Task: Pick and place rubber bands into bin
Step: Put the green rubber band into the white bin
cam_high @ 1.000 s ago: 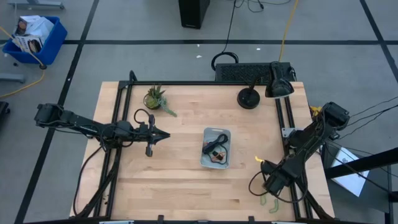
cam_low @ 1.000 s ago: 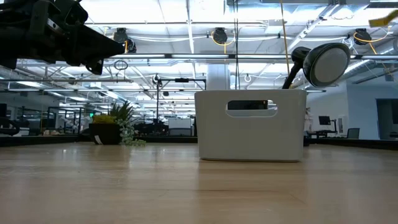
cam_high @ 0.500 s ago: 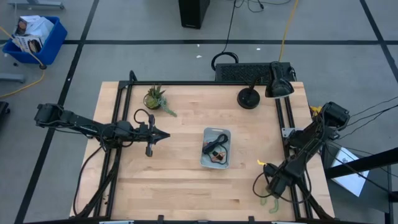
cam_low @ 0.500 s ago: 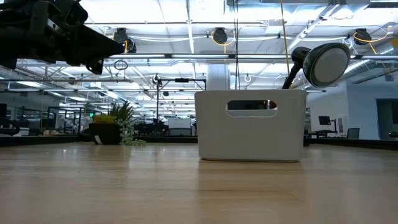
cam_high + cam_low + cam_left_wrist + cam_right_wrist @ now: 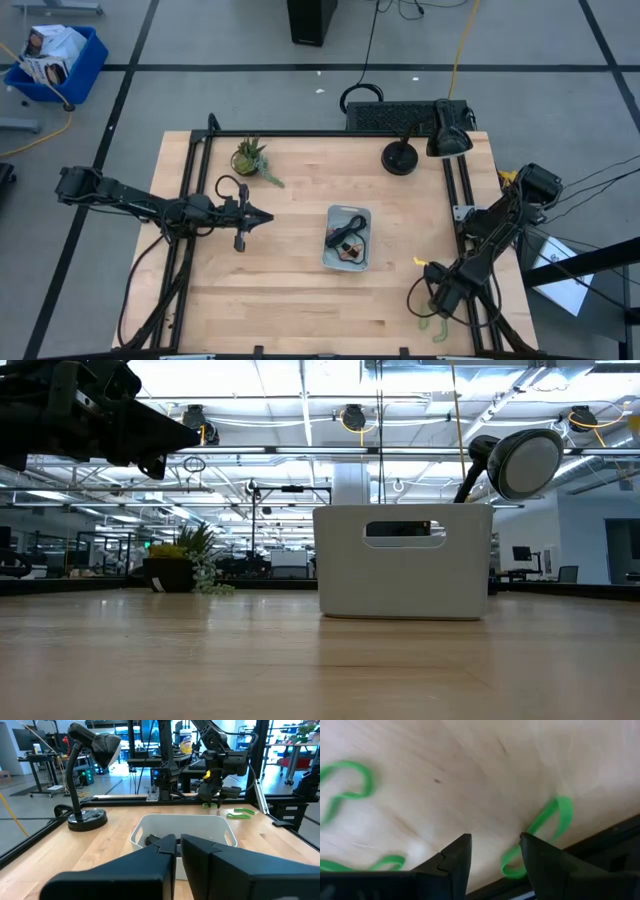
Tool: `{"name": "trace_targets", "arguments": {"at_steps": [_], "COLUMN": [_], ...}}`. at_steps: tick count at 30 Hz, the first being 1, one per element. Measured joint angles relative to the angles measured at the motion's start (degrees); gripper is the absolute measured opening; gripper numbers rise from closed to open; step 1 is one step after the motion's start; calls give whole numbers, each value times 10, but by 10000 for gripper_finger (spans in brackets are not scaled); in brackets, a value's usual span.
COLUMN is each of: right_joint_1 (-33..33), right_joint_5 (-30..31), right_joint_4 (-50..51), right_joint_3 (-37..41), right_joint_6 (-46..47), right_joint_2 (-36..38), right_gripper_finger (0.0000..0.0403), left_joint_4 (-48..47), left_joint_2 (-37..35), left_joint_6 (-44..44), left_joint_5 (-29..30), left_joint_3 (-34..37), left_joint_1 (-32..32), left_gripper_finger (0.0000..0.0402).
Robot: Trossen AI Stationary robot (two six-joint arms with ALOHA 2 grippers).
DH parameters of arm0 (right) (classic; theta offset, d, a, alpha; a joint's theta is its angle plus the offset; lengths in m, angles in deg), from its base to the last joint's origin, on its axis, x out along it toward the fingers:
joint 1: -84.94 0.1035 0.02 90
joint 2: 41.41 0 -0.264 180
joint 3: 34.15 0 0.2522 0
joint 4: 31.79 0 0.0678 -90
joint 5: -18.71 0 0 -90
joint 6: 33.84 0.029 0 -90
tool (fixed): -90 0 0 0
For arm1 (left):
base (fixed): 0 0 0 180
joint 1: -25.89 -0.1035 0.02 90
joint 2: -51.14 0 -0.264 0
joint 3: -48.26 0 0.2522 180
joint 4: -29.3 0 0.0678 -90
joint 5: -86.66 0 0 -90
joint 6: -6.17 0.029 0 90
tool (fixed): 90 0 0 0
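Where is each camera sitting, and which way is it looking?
High: above, looking down; both arms, bin.
Low: tabletop level, facing the bin; an arm at top.
Left wrist: on left arm, toward bin; nearly shut left end effector.
Right wrist: down at green rubber bands; open right end effector.
Three views share the bin.

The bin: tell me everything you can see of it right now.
The bin is a small pale blue-grey plastic tray with rounded corners, standing flat near the table's middle. From the low view its near wall shows a slot handle. Inside lie dark and orange-red rubber bands. Neither gripper touches it: the left gripper hangs beside it, fingers shut, and the right gripper is open, low over green bands by the table's edge.
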Motion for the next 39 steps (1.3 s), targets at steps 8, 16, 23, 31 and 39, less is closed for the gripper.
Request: {"name": "trace_targets", "arguments": {"at_steps": [8,16,23,31,39], "right_joint_1": [0,0,3,14,21], "right_joint_5": [41,39,37,3,-33], "right_joint_4": [43,85,76,18,16], "right_joint_3": [-33,-33,-23,14,31], "right_joint_6": [-15,7,10,25,22], "right_joint_2": [0,0,0,2,2], "right_gripper_finger": [164,164,164,164,93], "left_joint_4": [1,1,0,0,0], "left_joint_2": [0,0,0,0,0], "left_joint_6": [-1,-2,-2,-2,-2], "left_joint_5": [0,0,0,0,0], "left_joint_3": [0,0,0,0,0], "left_joint_1": [0,0,0,0,0], "left_gripper_finger": [42,42,42,42,42]}}
